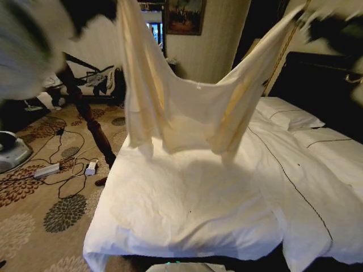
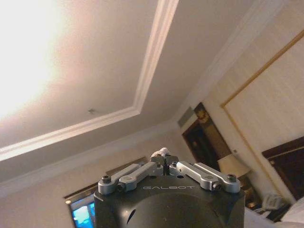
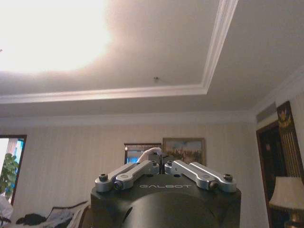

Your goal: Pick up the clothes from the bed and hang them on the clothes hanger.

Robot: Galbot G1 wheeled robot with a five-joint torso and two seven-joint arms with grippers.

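The clothes (image 1: 181,113), a cream long-sleeved top, hang spread above the bed (image 1: 187,209), lifted off the white duvet. The top is stretched between my two raised arms, sagging in the middle, and its upper ends run up to the top left and top right of the head view. My left gripper (image 2: 165,157) points at the ceiling, shut on a small tuft of cream cloth (image 2: 164,151). My right gripper (image 3: 163,164) also points up, shut on a fold of the cloth (image 3: 148,152). The clothes hanger is out of view.
White pillows (image 1: 286,116) lie against the black headboard (image 1: 323,85) at the right. A dark wooden post (image 1: 85,116) leans by the bed's left corner. Cables and a power adapter (image 1: 48,170) lie on the patterned carpet (image 1: 34,226). A white device (image 1: 11,150) sits at the far left.
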